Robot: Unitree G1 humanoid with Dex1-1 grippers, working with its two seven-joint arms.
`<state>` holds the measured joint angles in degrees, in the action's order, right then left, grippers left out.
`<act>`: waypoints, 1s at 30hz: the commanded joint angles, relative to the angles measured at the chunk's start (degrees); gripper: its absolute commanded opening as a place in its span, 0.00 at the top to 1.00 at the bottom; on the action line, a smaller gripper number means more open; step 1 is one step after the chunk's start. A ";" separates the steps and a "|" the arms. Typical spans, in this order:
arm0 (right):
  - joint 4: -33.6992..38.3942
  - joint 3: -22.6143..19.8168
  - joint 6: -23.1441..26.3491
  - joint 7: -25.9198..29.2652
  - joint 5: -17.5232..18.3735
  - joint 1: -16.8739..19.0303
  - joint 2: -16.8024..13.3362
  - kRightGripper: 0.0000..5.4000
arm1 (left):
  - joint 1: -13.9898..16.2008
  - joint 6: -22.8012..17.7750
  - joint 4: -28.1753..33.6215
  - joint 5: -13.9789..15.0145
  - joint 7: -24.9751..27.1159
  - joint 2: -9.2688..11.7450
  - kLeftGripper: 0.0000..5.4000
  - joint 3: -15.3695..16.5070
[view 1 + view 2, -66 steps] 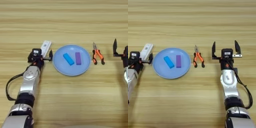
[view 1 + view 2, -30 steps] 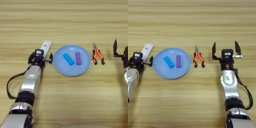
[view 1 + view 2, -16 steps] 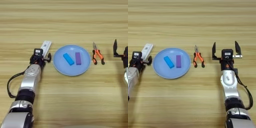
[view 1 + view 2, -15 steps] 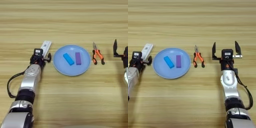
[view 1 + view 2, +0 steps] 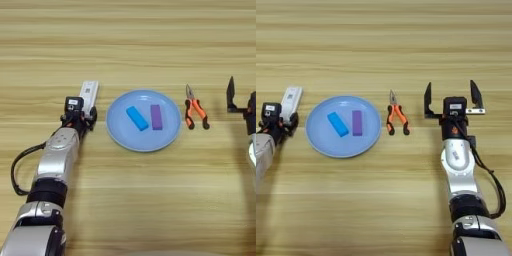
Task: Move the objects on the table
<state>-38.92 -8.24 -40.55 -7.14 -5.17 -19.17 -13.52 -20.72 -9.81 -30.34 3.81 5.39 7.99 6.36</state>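
Light-blue plate [image 5: 120, 135] held blue block [image 5: 137, 118] and purple block [image 5: 156, 116], between grippers. Left gripper [image 5: 76, 118], finger spread unreadable, gripping white remote [image 5: 89, 93]. Right gripper [image 5: 452, 96] spread wide, right of pliers [image 5: 395, 115].

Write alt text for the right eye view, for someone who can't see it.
On a wooden table, the right gripper waits open right of orange-handled pliers. A light-blue plate left of them holds a blue block and a purple block. At far left, the left gripper meets a white bar.
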 commanded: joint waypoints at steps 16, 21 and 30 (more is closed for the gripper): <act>0.29 -0.08 0.66 -0.10 0.09 0.24 -0.08 0.00 | 3.48 0.38 3.09 0.71 4.14 0.34 0.47 -0.55; 0.21 -0.06 0.66 -0.12 0.03 0.22 -0.10 0.00 | 3.68 2.29 3.67 0.74 4.79 0.29 0.47 -0.41; 0.26 0.00 0.63 -0.16 -0.08 0.32 -0.07 0.00 | 4.29 5.82 4.40 0.83 5.30 0.02 0.47 -0.78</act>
<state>-38.92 -8.23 -40.54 -7.14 -5.19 -19.17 -13.52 -16.74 -4.51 -26.67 4.41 10.38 7.92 5.55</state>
